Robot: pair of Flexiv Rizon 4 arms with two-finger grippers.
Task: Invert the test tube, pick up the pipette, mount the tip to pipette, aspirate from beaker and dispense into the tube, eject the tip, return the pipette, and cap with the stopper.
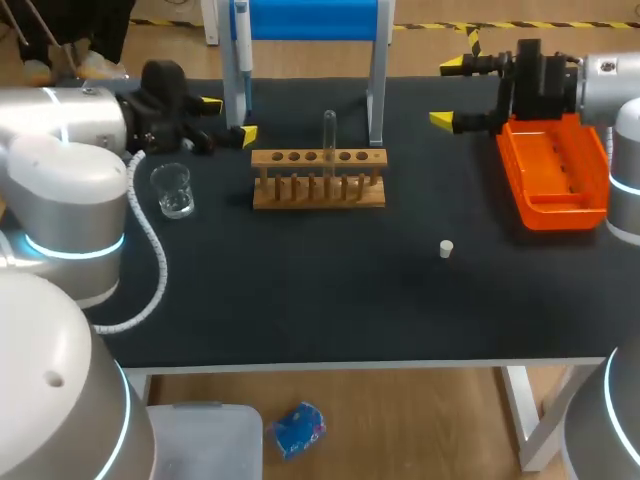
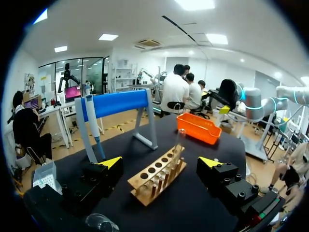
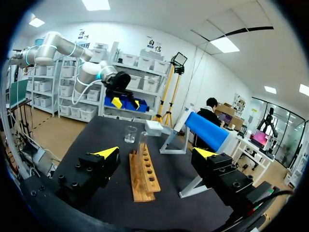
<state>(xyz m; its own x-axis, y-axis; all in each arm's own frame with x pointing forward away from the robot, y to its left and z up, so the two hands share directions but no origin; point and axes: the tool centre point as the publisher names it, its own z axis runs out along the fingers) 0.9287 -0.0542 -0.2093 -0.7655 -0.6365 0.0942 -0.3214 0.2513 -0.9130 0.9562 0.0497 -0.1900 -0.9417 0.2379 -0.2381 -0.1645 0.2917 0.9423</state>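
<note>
Showing the black table (image 1: 300, 310) with the task's things laid out. The blue stand (image 1: 310, 18) rises at the far edge, an orange tray (image 1: 555, 170) lies along the right edge, and the wooden rack (image 1: 318, 178) sits just in front of the stand. The pipette (image 1: 242, 40) hangs by the stand's left post and the beaker (image 1: 174, 190) stands near the left edge. The test tube (image 1: 328, 135) stands upright in a middle hole of the rack. The small white stopper (image 1: 446, 248) lies alone, right of centre.

Step in hand, as judged: the first, inverting the tube, since nothing is lifted. Which end of the tube points up cannot be told. The next move calls for a grasp on the tube's bare upper length, clear of the rack.

Left gripper (image 1: 228, 118), towards the far left corner beside the stand's post: fingers spread wide, holding nothing. Right gripper (image 1: 448, 93), by the tray's far end: likewise wide apart and empty.
</note>
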